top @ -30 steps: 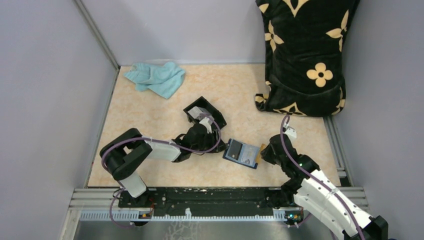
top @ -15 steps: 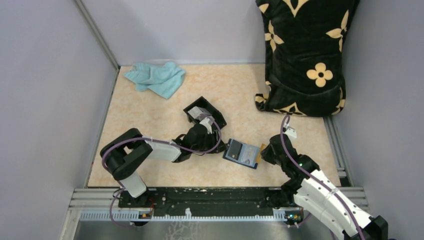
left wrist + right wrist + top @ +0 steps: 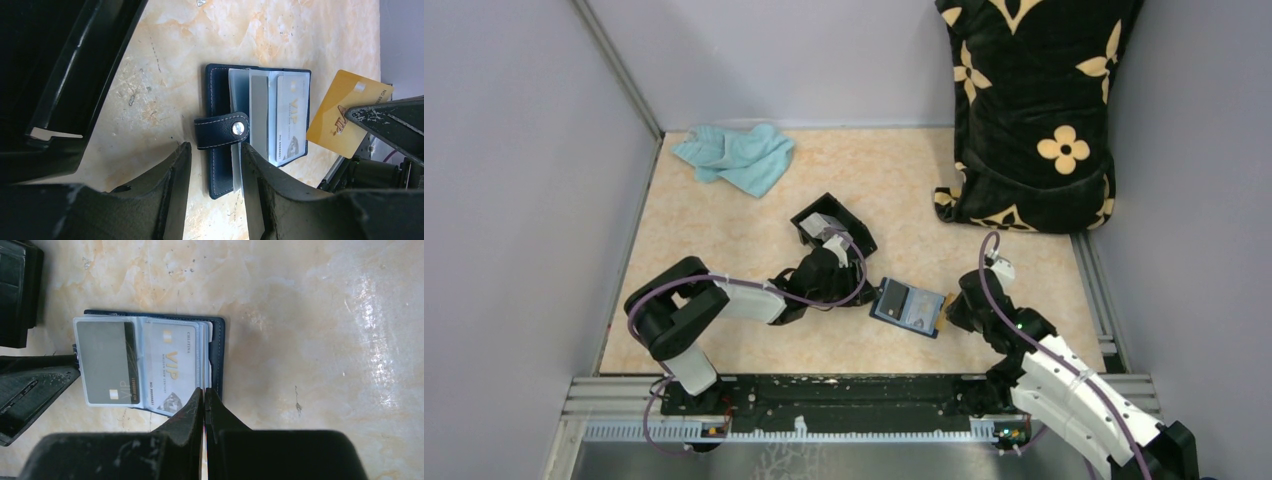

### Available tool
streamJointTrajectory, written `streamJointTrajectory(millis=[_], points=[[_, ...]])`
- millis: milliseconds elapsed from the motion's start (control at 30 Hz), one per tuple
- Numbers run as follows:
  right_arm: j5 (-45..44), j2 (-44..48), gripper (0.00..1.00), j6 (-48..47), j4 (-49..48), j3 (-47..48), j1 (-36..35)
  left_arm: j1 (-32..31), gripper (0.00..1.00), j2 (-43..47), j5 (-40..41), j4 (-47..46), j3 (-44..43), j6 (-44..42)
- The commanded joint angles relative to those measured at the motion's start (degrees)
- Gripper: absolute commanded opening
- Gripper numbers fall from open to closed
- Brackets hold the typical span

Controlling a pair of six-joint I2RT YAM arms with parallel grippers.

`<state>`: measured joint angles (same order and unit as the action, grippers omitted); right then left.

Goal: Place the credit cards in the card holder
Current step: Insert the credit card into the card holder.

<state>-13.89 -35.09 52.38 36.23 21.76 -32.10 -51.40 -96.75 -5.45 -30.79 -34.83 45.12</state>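
Two claws flank the wallet on the table. The right claw, pinching the yellow card, has crept nearer the wallet's open sleeves. The left claw stands half-spread astride the wallet's tab; whether it grips, I cannot tell. Insertion looks close.

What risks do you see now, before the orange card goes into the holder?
1. The left gripper straddles the card holder without visibly clamping it, so a push from the orange card may slide it.
2. The right gripper pinches that card tilted; it may twist, or catch on the front sleeves, already filled.
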Motion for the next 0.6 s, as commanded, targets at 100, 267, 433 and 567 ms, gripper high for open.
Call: streamJointTrajectory(millis=[100, 267, 433, 567], points=[[0.2, -0.2, 0.0, 0.6, -3.5, -0.6, 1.0, -0.4, 0.48, -0.3, 0.6, -0.2, -1.2, -1.2], [2.0, 0.8, 0.0, 1.4, -5.1, -1.4, 1.1, -0.4, 0.48, -0.6, 0.6, -0.6, -0.7, -1.1], [2.9, 1.0, 0.0, 1.8, -5.8, -1.9, 1.1, -0.4, 0.48, -1.0, 0.5, -1.3, -0.2, -0.8], [4.0, 1.9, 0.0, 2.2, -6.9, -2.8, 1.2, -0.4, 0.47, -0.8, 0.5, -1.4, 0.1, -0.8]])
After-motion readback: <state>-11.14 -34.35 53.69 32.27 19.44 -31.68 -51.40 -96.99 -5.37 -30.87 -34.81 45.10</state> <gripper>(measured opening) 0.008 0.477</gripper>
